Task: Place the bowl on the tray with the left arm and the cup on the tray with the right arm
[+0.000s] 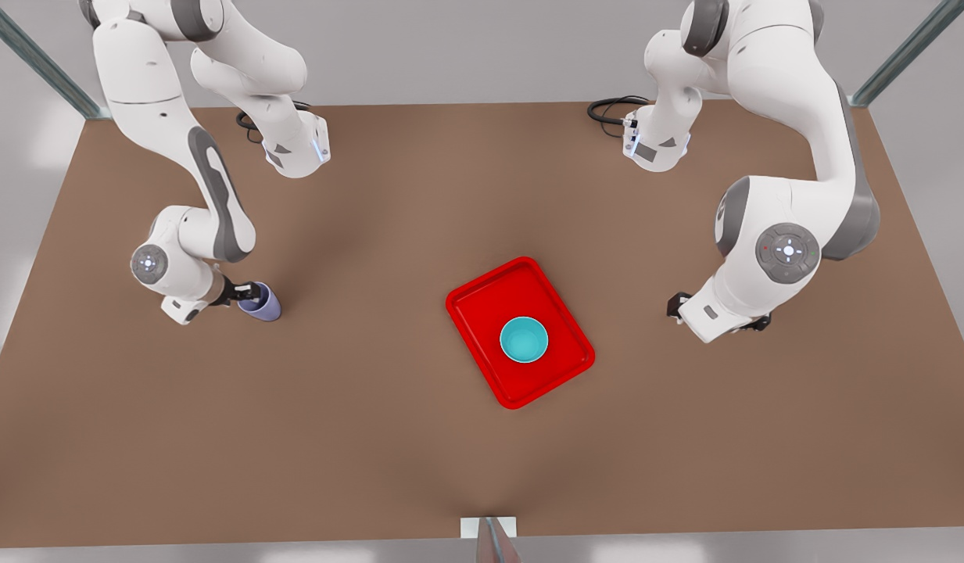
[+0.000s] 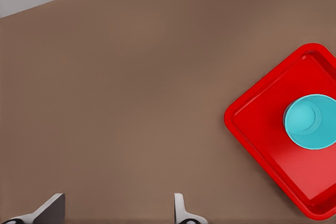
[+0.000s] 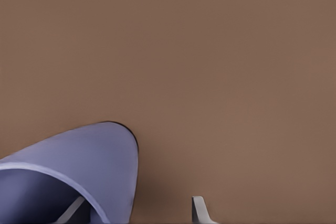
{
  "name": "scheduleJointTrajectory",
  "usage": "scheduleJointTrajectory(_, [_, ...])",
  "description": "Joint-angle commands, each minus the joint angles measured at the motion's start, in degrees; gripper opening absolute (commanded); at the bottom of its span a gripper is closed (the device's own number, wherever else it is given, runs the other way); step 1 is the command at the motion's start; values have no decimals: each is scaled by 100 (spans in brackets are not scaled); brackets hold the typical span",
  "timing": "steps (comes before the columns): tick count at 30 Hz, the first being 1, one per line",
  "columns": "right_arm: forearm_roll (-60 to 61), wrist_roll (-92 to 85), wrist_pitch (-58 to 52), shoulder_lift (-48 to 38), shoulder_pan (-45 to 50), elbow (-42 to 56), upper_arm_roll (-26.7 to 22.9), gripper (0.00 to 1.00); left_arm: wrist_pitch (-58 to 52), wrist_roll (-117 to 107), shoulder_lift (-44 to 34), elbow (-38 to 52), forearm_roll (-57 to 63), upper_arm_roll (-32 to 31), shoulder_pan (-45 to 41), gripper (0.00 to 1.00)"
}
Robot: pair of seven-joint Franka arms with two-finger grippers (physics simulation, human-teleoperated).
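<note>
Looking at this one, half the job seems done: the bowl [image 1: 524, 340] sits inside the tray [image 1: 474, 301], roughly mid-tray, upright. The left tool [image 2: 118, 211] hangs over bare counter [image 1: 372, 438] beside the tray on the front view's right, its fingers spread apart with nothing between them, so I'd say that arm is just waiting.

The action is over on the front view's left. The right tool [image 1: 243, 295] is at the cup [image 1: 263, 303], which is well apart from the tray. In the right wrist view one finger [image 3: 73, 211] looks to be inside the cup's mouth and the other finger [image 3: 199, 211] outside, so it's straddling the wall. I honestly can't tell if it has pinched down on it yet. The cup also looks tilted rather than standing straight.

What worries me from here:
- A one-wall rim pinch on a leaning cup could let it swing or slip during the carry across.
- If it stays tilted at release, it may tip over on the tray.
- Setting it down too close could knock the bowl, since that's already taking up the middle.
</note>
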Motion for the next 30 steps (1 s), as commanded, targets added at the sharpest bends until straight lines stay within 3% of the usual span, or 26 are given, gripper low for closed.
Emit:
scheduleJointTrajectory(1, [0,2,0,3,-1,-2,0,66,0,0,-1,0,1,0,0,100])
scheduleJointTrajectory(6, [0,19,0,20,25,25,0,40,-9,0,-1,0,1,0,0,100])
scheduleJointTrajectory(10, [0,46,-8,126,43,33,9,38,-9,-9,-1,0,1,0,0,100])
scheduleJointTrajectory(13, [44,54,-43,126,43,42,9,24,-17,-9,-1,0,1,0,0,100])
scheduleJointTrajectory(23, [282,54,-70,73,87,77,44,21,-35,-9,-36,9,1,0,-9,100])
scheduleJointTrajectory(29, [299,54,-430,-243,930,350,79,21,-88,-18,-88,26,-17,9,0,100])
scheduleJointTrajectory(30, [764,63,-544,-287,1193,446,79,21,-88,-17,-106,18,-17,9,-9,100])
